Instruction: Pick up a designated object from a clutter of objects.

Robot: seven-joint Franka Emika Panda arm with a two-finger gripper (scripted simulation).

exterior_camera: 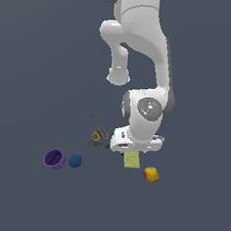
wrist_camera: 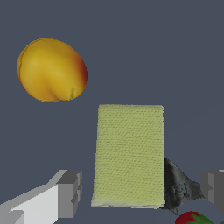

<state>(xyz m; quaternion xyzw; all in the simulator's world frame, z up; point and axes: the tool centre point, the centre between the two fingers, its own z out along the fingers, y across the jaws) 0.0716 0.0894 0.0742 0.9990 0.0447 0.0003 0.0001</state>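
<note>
While my gripper [wrist_camera: 139,192] hangs low over the floor, its fingers [wrist_camera: 70,192] are spread, straddling the green pad [wrist_camera: 130,153] without touching. Pad lies flat, yellow-red fruit [wrist_camera: 51,70] near it, dark tool [wrist_camera: 178,188] just beside.

The pale green pad [wrist_camera: 129,155] lies between two spread grey fingers [wrist_camera: 70,194]; a yellow-red fruit [wrist_camera: 51,70] sits apart, a dark tool [wrist_camera: 177,188] touching the pad

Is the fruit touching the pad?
Apart. The wrist view shows bare floor between the fruit and the pad; the exterior view shows a gap too.
</note>
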